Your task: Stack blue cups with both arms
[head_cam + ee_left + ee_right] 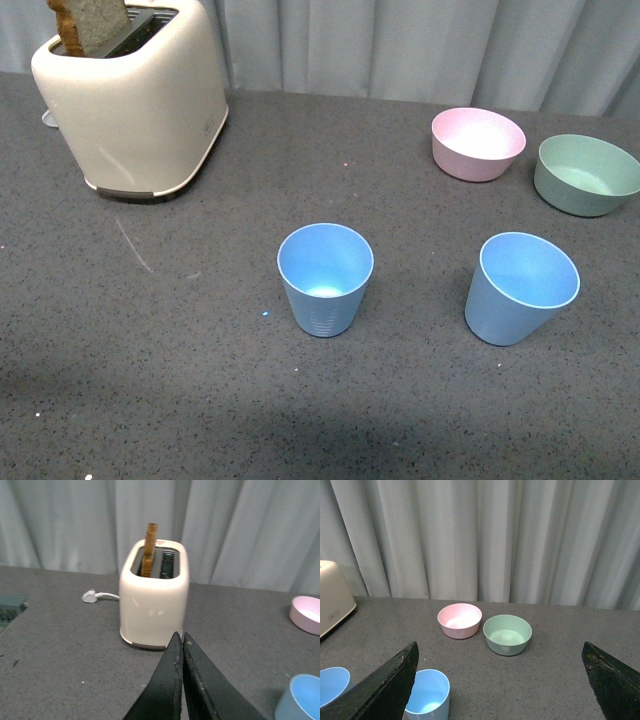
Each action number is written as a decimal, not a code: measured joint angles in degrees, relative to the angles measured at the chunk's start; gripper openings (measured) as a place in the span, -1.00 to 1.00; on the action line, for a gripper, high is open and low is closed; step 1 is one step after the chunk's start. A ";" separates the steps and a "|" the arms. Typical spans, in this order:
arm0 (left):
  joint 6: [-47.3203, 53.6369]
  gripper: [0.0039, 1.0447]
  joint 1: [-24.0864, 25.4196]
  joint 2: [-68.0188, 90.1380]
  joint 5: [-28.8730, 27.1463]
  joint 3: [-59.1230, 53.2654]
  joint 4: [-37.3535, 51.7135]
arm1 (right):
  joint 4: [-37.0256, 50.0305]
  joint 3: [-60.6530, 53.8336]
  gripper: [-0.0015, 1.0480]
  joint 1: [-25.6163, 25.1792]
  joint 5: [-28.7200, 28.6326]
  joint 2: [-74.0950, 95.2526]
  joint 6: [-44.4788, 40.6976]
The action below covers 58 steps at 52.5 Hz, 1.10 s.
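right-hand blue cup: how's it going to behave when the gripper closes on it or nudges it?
The right blue cup looks like thin-rimmed plastic, so probably light and apt to slide on the countertop if nudged. It tapers to a narrow base, so a push near the rim may tip it. Its matte wall should give fair grip, though the thin wall might flex under a squeeze.

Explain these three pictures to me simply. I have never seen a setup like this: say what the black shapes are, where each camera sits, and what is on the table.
This is a robot with two arms, each ending in a two-finger gripper and carrying a wrist camera. The front view looks out from the robot's body: on the grey table stand two blue cups, a pink bowl, a green bowl and a cream toaster holding a slice of toast. The left wrist view shows the left gripper, fingers pressed together, holding nothing. The right wrist view shows the right gripper, fingers spread wide, also empty.
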 joint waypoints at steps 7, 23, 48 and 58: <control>0.04 -0.93 3.87 -6.23 3.04 -0.96 -5.18 | 0.00 0.00 0.81 0.00 -0.02 0.00 0.00; 0.04 -0.93 4.11 -16.98 3.56 -1.16 -14.60 | 0.00 0.00 0.81 0.00 0.00 0.00 0.00; 0.04 -0.93 4.11 -32.92 3.58 -1.18 -29.66 | 0.00 0.00 0.81 0.00 0.00 0.00 0.00; 0.04 -0.93 4.11 -37.29 3.58 -1.18 -33.99 | 0.00 0.00 0.81 0.00 0.00 0.00 0.00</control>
